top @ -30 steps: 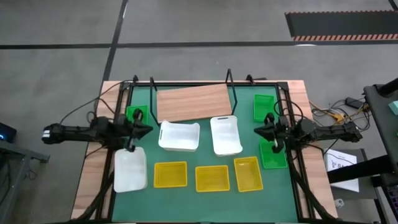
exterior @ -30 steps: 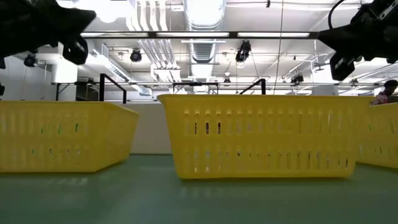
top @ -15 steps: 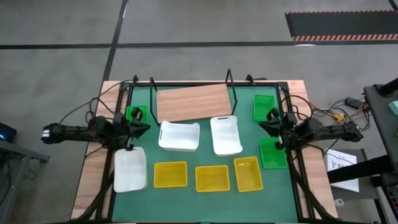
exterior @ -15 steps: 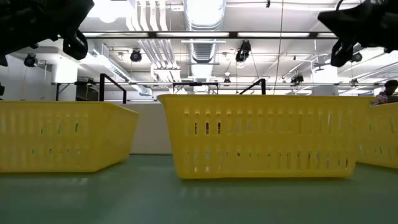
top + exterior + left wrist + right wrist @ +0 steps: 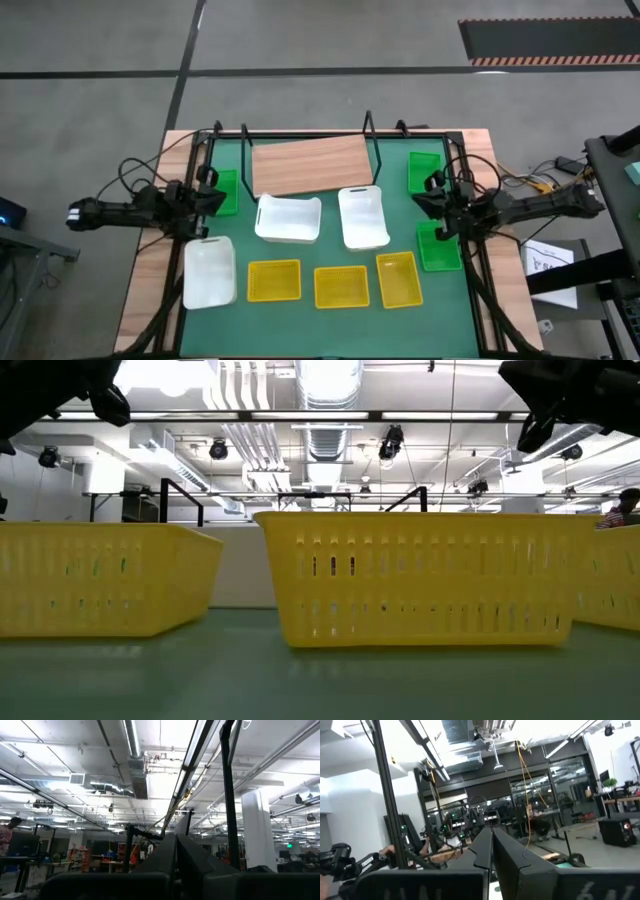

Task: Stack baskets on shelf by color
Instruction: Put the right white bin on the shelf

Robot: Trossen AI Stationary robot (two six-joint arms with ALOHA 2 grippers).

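Desk (image 5: 150, 275) is seen from above with a green mat (image 5: 330, 320) covering most of its top.

Shelf (image 5: 311, 165): the wood-grain board is laid at upper centre of the high frame, slightly tilted, with nothing on it. It lies between the two arms, nearer the frame top than either end effector.

White baskets: one (image 5: 209, 271) is at lower left, just below the left end effector (image 5: 213, 200); one (image 5: 288, 219) is at centre, below the shelf; one (image 5: 363, 216) is just to its right, left of the right end effector (image 5: 430, 203).

Yellow baskets: three are set in a row along the lower part of the mat, left (image 5: 273, 281), middle (image 5: 341, 286) and right (image 5: 398, 279), apart from one another. All lie below both end effectors. In the low view the middle one (image 5: 420, 578) fills the centre of the frame.

Green baskets: one (image 5: 224, 192) is at the left edge of the mat, partly covered by the left end effector. One (image 5: 423, 172) is at upper right, just above the right end effector; one (image 5: 438, 250) is at right, just below it, partly under the arm.

Left end effector: fingers are pressed together, nothing between them; held above the desk at mid left.

Right end effector: fingers are pressed together, nothing between them; held above the desk at mid right, between the two right-hand green baskets.
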